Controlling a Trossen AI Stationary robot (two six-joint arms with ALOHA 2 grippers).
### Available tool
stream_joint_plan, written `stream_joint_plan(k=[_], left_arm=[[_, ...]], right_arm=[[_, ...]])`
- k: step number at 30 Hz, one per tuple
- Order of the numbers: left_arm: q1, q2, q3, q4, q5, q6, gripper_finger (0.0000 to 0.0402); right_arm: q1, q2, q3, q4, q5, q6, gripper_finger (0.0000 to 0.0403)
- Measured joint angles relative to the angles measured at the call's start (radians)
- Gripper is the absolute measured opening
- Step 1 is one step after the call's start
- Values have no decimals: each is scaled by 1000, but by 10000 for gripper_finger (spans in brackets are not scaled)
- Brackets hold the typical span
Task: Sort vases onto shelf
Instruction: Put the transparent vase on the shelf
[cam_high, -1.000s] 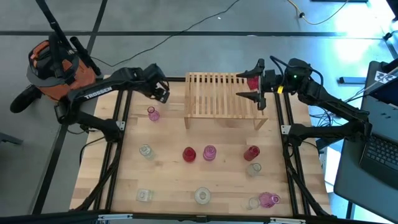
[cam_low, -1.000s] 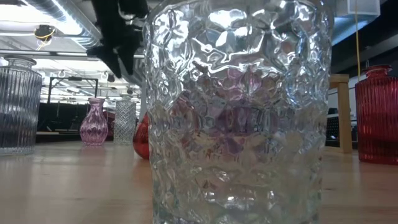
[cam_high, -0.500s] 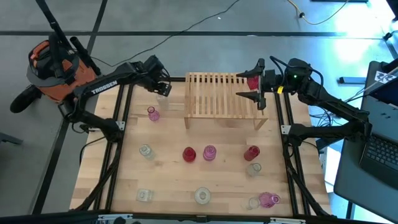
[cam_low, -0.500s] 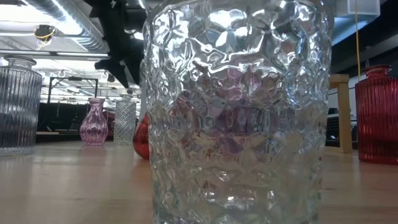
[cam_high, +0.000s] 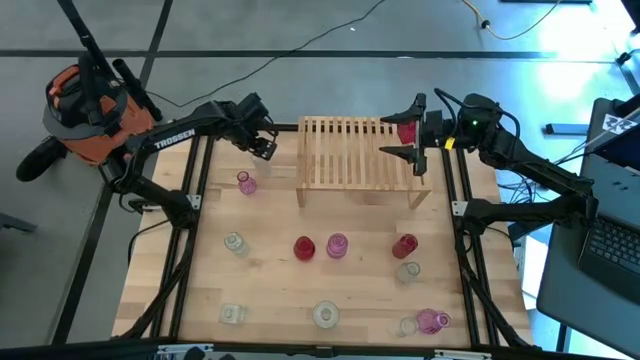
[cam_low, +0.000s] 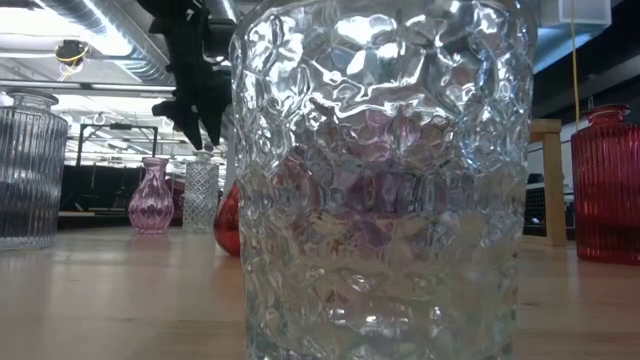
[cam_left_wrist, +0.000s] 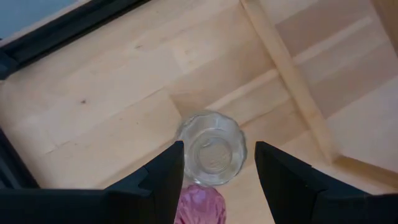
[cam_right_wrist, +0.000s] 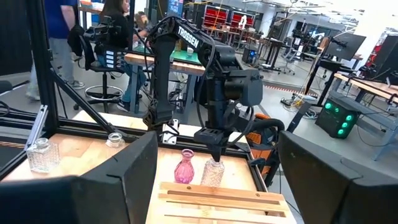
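My left gripper (cam_high: 264, 148) stands open, pointing down, at the table's far left beside the shelf (cam_high: 360, 160). Its fingers are a little above a small clear vase (cam_left_wrist: 211, 149), one on either side, touching nothing. A pink vase (cam_left_wrist: 199, 205) stands on the table next to the clear one. My right gripper (cam_high: 400, 128) is level and open over the shelf's right end. From above, a red vase (cam_high: 406, 130) shows between its wide-apart fingers; the right wrist view shows nothing between them.
Several more vases stand on the table's near half: clear (cam_high: 234, 243), red (cam_high: 304, 248), pink (cam_high: 337, 246), red (cam_high: 404, 246), and others along the near edge (cam_high: 326, 315). One clear vase (cam_low: 380, 180) fills the low view. Black frame rails (cam_high: 190, 200) run beside the table.
My left gripper has swung a little toward the shelf and sunk toward the clear vase, turning slightly as it went. Its fingers have stayed open. The right arm has kept still.
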Motion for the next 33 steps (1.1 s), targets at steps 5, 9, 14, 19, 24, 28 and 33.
stream_joint_plan(k=[5,9,14,19,24,28,33], left_arm=[[13,14,-24,0,12,4,190],[14,27,-32,23,41,7,190],[13,54,-33,50,85,9,190],[12,66,-31,62,96,9,190],[12,68,-32,50,101,7,190],[13,68,-33,44,115,3,190],[13,67,-33,10,129,-18,190]], right_arm=[[0,0,0,0,0,0,280],[0,0,0,0,0,1,280],[0,0,0,0,0,6,280],[0,0,0,0,0,9,280],[1,0,0,0,-1,9,280],[1,0,0,0,0,9,280],[1,0,0,0,1,9,280]])
